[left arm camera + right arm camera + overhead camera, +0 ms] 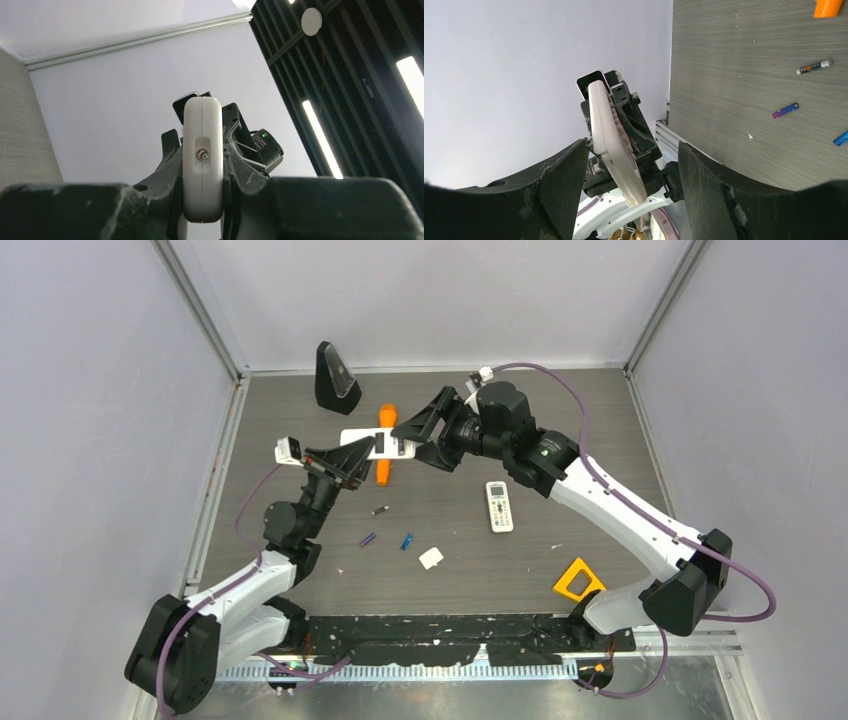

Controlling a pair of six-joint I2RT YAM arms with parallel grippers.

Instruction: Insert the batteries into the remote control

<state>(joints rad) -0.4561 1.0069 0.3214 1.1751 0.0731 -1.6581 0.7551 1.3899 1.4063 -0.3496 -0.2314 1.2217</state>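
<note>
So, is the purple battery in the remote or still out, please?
Out: the purple battery lies bare on the table, well apart from the held remote.

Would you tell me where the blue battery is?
In the top view, the blue battery lies on the table, purple battery to its left, small white piece to its right.

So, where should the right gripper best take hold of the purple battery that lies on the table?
Probably across the middle of the purple battery, from straight above, one finger on each long side. It is a thin cylinder lying flat on the table, so the ends offer little. The blue battery lies apart, leaving room.
</note>
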